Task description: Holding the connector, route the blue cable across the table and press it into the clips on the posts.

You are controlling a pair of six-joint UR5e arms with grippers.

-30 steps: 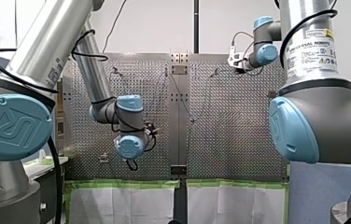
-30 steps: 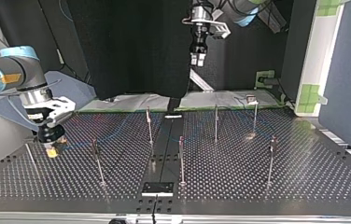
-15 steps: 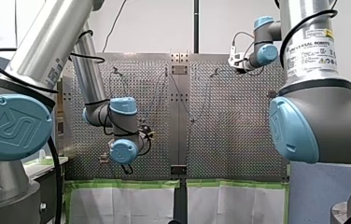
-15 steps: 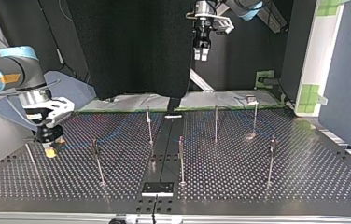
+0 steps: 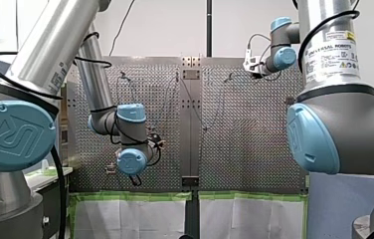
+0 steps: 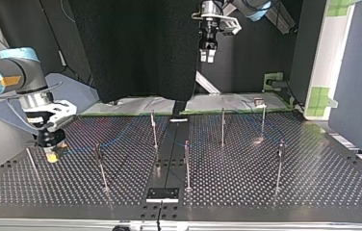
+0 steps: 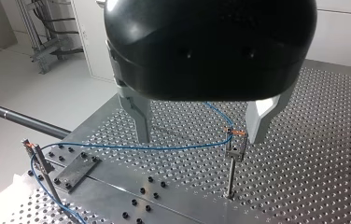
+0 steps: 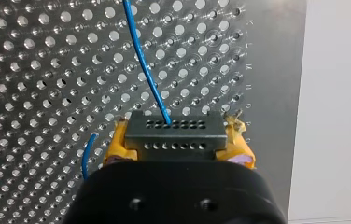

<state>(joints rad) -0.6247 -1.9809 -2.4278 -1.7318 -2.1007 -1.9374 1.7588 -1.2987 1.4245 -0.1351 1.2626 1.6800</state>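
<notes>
Since a second ago my left gripper has risen, fingers apart and empty. Nearest, my right gripper clenches the connector, low at the top view's left; beyond it the cable trails over the table, thin and limp, I judge, so steer by the stiff connector. The left wrist view shows it reaching a clip on a post

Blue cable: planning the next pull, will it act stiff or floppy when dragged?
Probably floppy: the cable bends in a slack curve up to a post. Likely light, being thin beside the connector. It may hold some spring, since it leaves the connector nearly straight.
</notes>
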